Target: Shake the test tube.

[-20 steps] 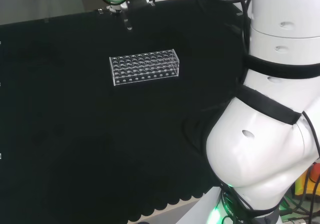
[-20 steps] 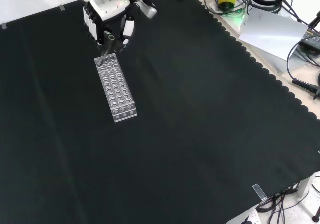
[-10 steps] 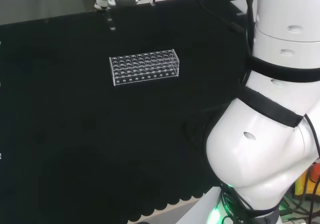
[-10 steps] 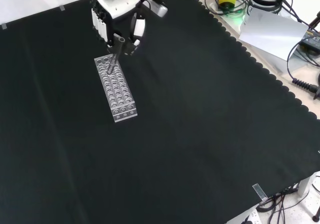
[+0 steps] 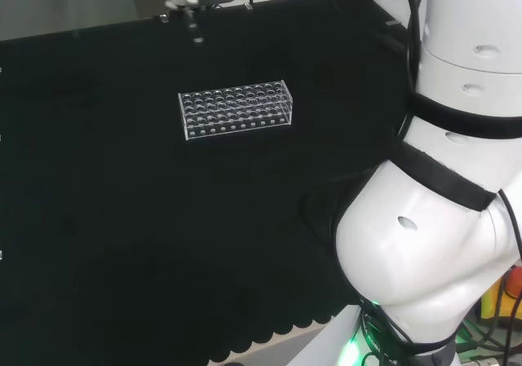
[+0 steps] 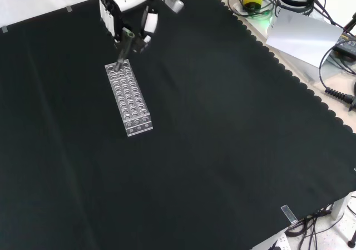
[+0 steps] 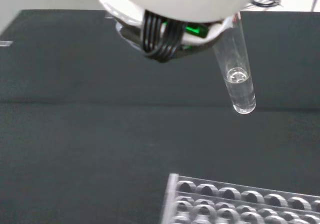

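The black and white robot hand (image 6: 129, 8) hangs at the far edge of the black cloth-covered bench (image 6: 222, 150) in the front view, its fingers (image 6: 148, 23) curled round the upper part of a clear glass test tube (image 6: 123, 49). The tube slants downward from the hand, and in the front view its lower end lies over the far end of the clear plastic test tube rack (image 6: 129, 97); the wrist view shows the tube's rounded bottom hanging in the air, clear of the rack (image 7: 240, 201) and the cloth, with a small amount of clear liquid in its tip (image 7: 240, 92). In the head view the tube (image 5: 196, 32) shows as a small pale streak near the far edge of the cloth, beyond the rack (image 5: 235, 109) and apart from it. The rack lies flat on the cloth with its rows of round holes facing up, well in from every edge of the bench; no other tube is plainly visible in it.
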